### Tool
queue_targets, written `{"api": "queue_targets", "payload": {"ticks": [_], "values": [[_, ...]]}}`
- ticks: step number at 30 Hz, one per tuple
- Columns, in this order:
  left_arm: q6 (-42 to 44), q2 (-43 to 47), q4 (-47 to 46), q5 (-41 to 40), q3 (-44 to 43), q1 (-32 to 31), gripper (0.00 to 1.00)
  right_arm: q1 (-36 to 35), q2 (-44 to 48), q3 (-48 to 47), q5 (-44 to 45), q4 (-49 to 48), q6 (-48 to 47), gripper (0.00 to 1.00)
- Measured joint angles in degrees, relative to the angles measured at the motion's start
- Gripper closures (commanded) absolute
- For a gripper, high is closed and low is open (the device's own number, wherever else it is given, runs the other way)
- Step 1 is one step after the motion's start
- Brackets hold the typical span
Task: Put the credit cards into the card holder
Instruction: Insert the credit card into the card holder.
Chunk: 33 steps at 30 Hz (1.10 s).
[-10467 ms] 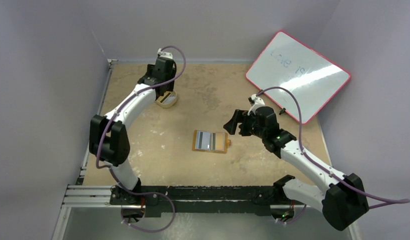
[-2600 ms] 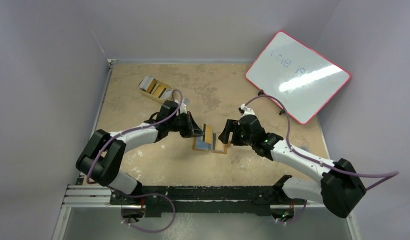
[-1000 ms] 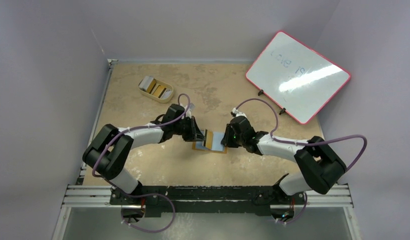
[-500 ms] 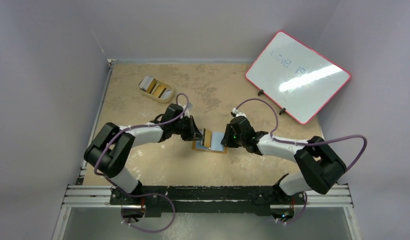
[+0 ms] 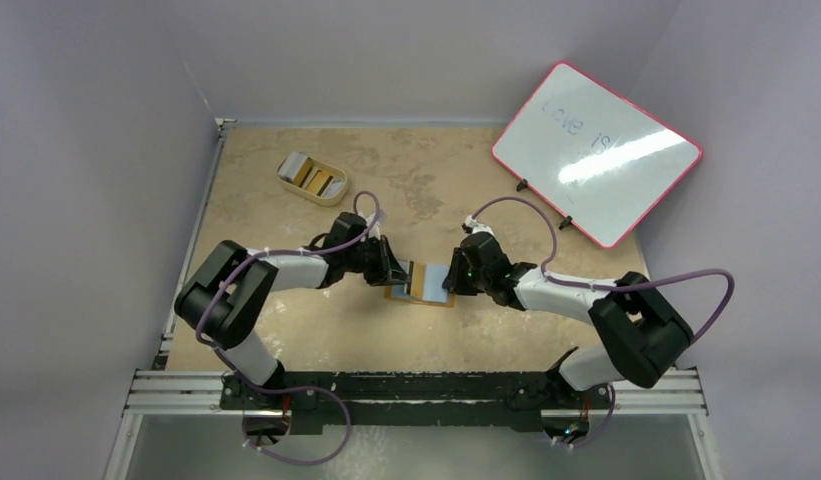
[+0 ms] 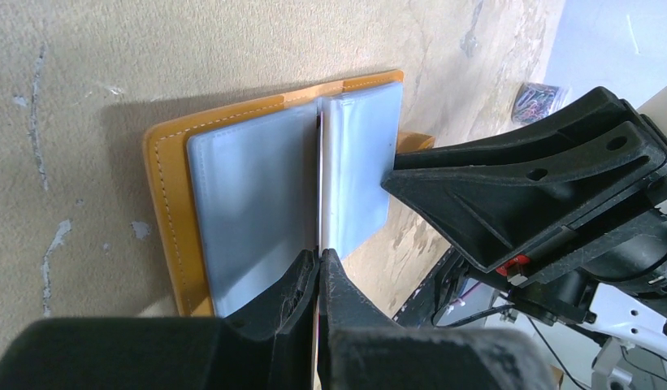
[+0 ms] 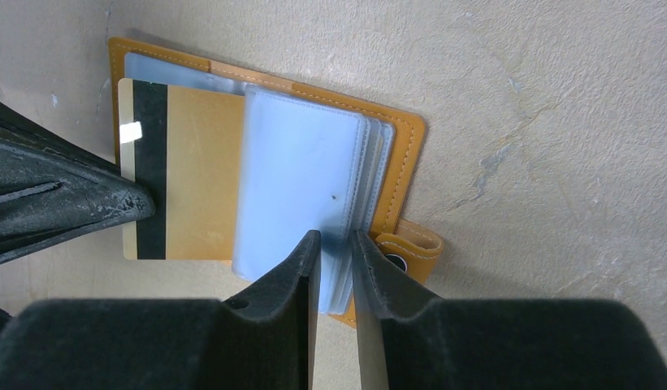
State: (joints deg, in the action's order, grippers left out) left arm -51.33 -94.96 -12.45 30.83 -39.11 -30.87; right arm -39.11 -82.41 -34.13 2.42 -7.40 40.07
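Overhead, we see a mottled tan desk (image 5: 406, 180) boxed in by lavender walls, with a red-framed whiteboard (image 5: 596, 150) leaning at the upper right. A cream oval tray (image 5: 283, 178) at the upper left holds several credit cards (image 5: 316, 180) lying overlapped. The card holder (image 5: 423, 283) lies open at the centre, between the left claw (image 5: 394, 275) and the right claw (image 5: 452, 280).

From the left wrist, we find the left claw pressed together on a gold card (image 6: 320, 187), seen edge-on and standing upright against the holder's pale blue pockets.

From the right wrist, we see the right claw pinching the holder's clear sleeves at their lower edge. The black-striped gold card lies left of them, partly tucked underneath.
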Motion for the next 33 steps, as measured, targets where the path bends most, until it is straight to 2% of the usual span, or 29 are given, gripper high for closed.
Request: {"api": "queue_targets", "payload": {"ticks": [8,19,33], "values": [[-0.4,-0.3,-1.6,0.7,0.5,0.1,1.0,0.0,0.0,0.0,0.0,0.0,0.0,0.77],[1.5,2.2,4.5,-0.2,-0.7,0.6,1.0,0.0,0.0,0.0,0.0,0.0,0.0,0.77],[1.1,2.6,3.3,0.1,-0.9,0.8,1.0,0.0,0.0,0.0,0.0,0.0,0.0,0.77]]}}
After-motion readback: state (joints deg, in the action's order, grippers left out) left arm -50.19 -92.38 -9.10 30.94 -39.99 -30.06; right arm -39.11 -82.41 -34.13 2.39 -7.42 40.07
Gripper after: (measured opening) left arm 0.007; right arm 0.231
